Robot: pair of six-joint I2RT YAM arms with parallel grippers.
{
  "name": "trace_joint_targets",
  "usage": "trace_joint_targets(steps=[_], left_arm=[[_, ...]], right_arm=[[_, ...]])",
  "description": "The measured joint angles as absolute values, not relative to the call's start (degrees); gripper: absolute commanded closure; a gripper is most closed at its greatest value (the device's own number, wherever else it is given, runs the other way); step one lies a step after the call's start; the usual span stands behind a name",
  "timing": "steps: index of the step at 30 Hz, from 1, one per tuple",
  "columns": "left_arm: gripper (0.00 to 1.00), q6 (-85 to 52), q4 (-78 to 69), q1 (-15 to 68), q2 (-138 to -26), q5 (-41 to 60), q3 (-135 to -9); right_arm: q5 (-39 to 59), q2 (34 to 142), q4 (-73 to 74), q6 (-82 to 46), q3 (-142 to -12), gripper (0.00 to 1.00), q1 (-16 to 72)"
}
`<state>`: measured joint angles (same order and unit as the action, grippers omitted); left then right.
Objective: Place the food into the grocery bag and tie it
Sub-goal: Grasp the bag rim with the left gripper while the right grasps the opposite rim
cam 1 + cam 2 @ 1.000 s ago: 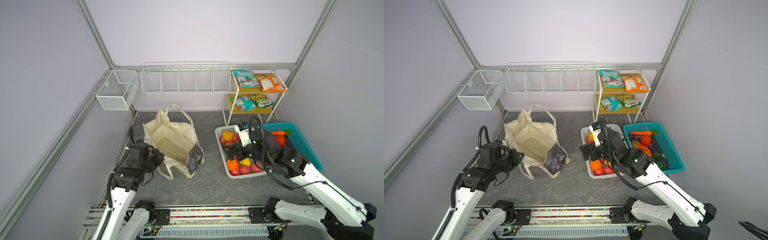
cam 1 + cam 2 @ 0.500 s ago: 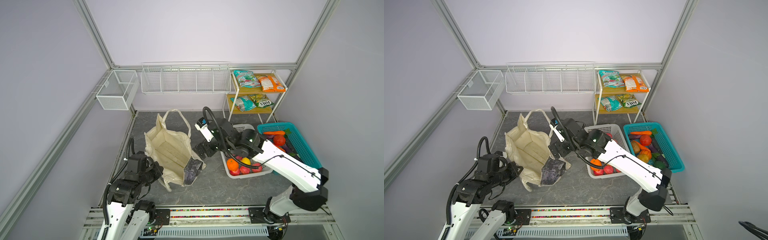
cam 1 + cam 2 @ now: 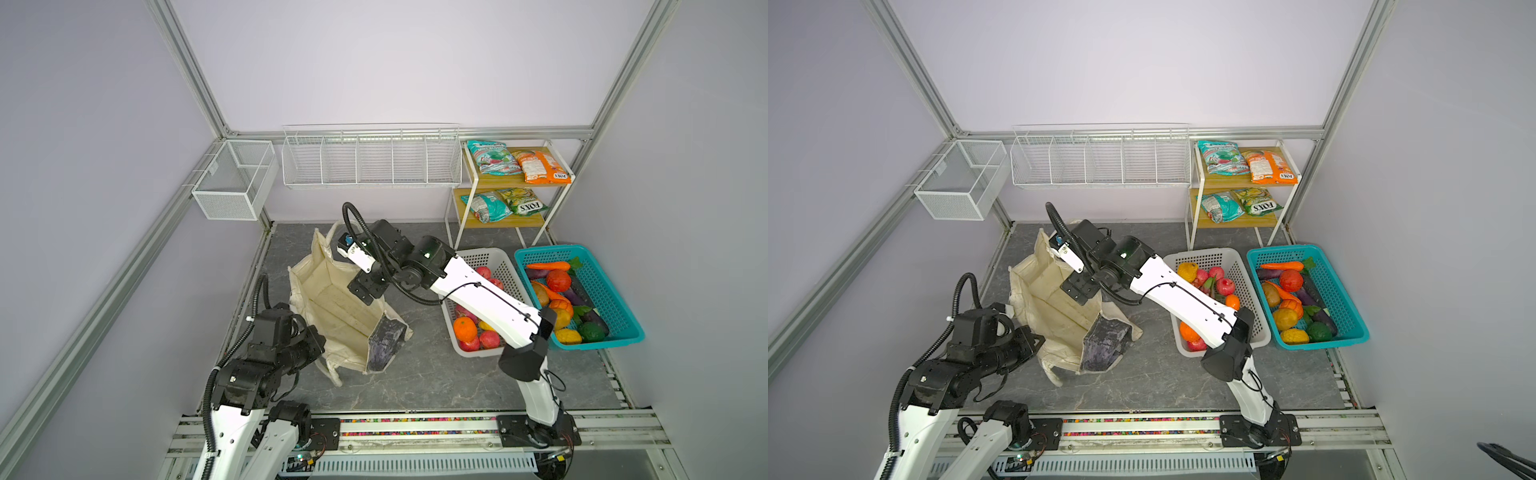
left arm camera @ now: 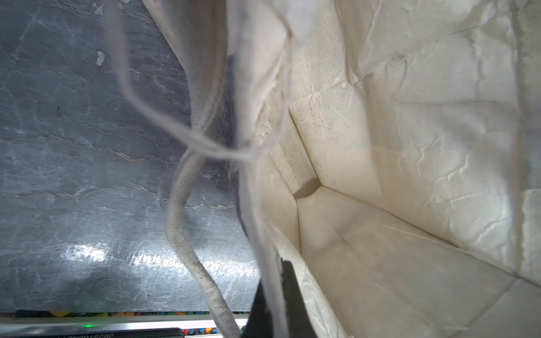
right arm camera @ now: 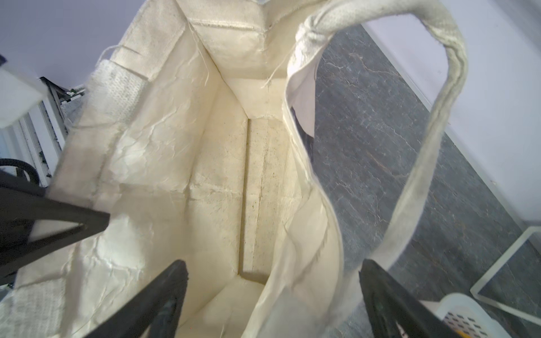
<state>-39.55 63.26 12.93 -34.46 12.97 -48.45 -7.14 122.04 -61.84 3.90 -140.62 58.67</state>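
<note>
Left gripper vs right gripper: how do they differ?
Left gripper is shut, pinching the bag's rim; right gripper is open, jaws either side of the opposite wall. Left gripper is at the bag's near-left corner; right gripper at its right side. Both are at the bag's mouth.

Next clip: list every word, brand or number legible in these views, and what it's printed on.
"FOXS", upside down: yellow-green packet, lower tier of the shelf.
"FOXS", small, upside down: orange packet, upper tier.
Teal packets: print too blurred to read.
Dark strip at the edge of the left wrist view: characters too blurred to read.
Grocery bag: no print visible.
</note>
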Motion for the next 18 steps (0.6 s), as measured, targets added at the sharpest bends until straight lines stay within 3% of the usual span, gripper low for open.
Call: trace_joint_targets(steps=[6, 9, 13, 14, 18], left_arm=[[1.00, -38.48, 63.24, 12.93, -36.05, 13.61, -49.43], [1.00, -38.09, 63.22, 12.93, -36.62, 13.80, -50.11], [1.00, -37.47, 63.11, 12.93, -36.93, 14.06, -51.00], [1.00, -37.34, 63.09, 12.93, -36.99, 14.24, -51.31], [1.00, -36.99, 63.07, 12.93, -37.15, 14.35, -52.77]], right_arm=[[-5.89, 127.17, -62.04, 5.26, -146.12, 0.01, 56.47], [-5.19, 128.49, -62.02, 4.58, -146.19, 0.21, 55.40], [-4.01, 130.28, -61.91, 3.38, -146.26, 0.87, 53.93], [-3.51, 130.54, -61.95, 2.66, -146.26, 0.93, 53.65], [-3.14, 129.67, -62.59, -1.56, -145.73, 0.93, 53.34]])
